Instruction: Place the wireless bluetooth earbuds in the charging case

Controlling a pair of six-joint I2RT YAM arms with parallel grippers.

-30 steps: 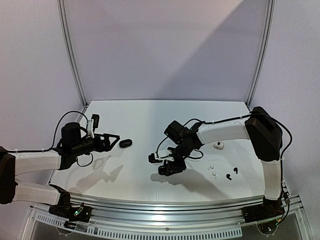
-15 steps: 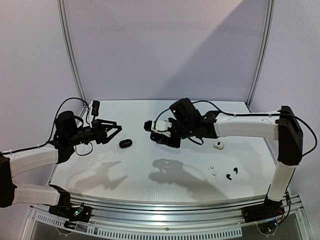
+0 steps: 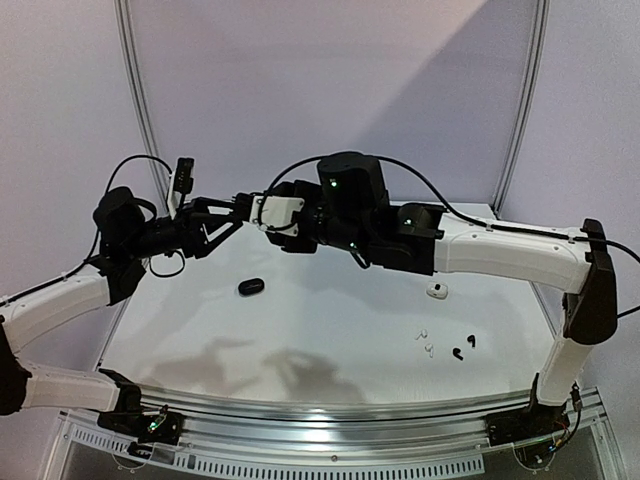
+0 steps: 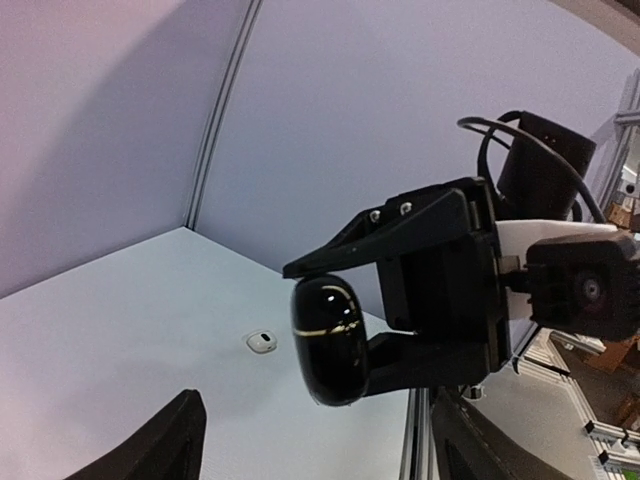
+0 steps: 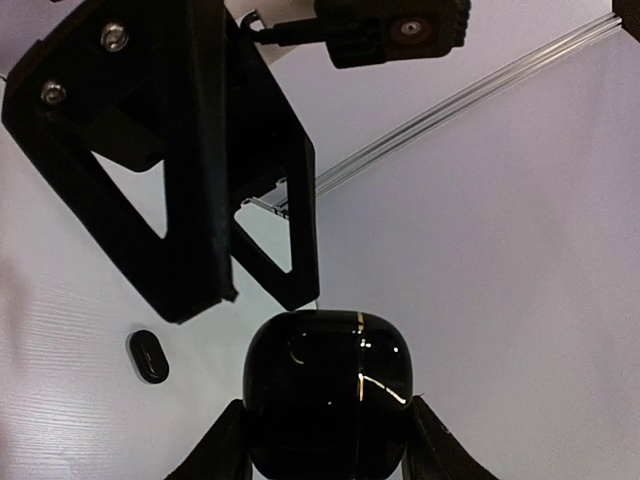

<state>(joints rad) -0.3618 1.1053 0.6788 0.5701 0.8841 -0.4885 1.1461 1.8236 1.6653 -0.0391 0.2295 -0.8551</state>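
**A:** Arm build?
**B:** Left arm [image 3: 60, 300] and right arm [image 3: 510, 255] match: white shells on the long links, black housings at the joints.
**A:** Cabling?
**B:** Black cables [image 4: 481, 150] run loose outside the shells. A green lamp [image 3: 331, 183] is lit on the right arm's forward housing.
**A:** Pincers?
**B:** Left pincer [image 5: 262, 295]: matte black, flat finger plates with triangular cut-outs, two silver screws [image 5: 113, 37] at one root. Right pincer [image 4: 325, 325]: same black, wedge-shaped fingers, two screws on top.
**A:** Wrist cameras?
**B:** Black camera box [image 4: 585, 290] with a round lens, on a white bracket [image 3: 280, 212].
**A:** Bases?
**B:** Black base blocks [image 3: 140, 420], with small green lights.
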